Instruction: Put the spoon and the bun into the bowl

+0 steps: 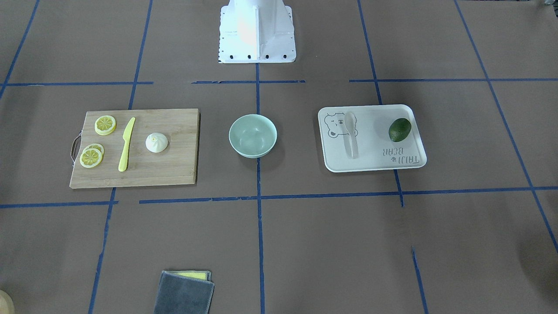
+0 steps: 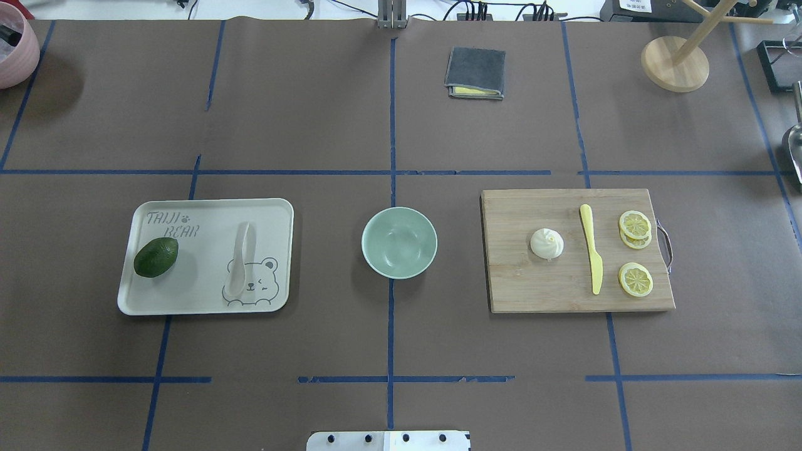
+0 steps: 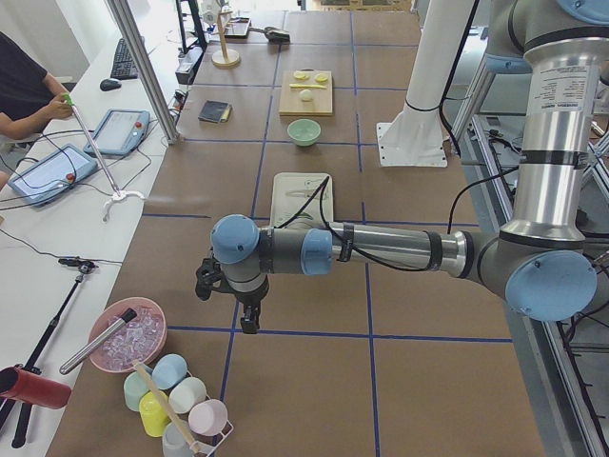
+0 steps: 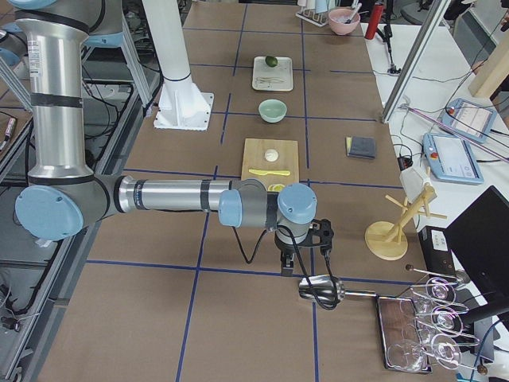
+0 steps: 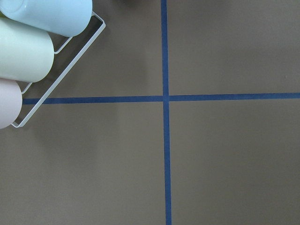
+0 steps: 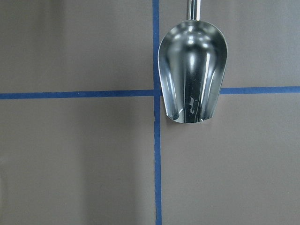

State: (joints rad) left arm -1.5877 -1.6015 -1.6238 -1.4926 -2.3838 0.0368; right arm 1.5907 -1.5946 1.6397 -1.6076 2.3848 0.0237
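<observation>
The mint-green bowl (image 2: 399,243) stands empty at the table's middle. The off-white spoon (image 2: 238,260) lies on the white bear-print tray (image 2: 207,307), left of the bowl in the overhead view. The white bun (image 2: 547,243) sits on the wooden cutting board (image 2: 564,294), right of the bowl. Neither gripper shows in the overhead or front views. My left gripper (image 3: 249,324) hangs over the table's left end, far from the tray. My right gripper (image 4: 288,267) hangs over the right end, past the board. I cannot tell whether either is open or shut.
An avocado (image 2: 156,257) lies on the tray. A yellow plastic knife (image 2: 591,254) and lemon slices (image 2: 635,224) lie on the board. A grey cloth (image 2: 475,72) lies at the far side. A cup rack (image 5: 28,51) and a metal scoop (image 6: 192,70) sit below the wrists.
</observation>
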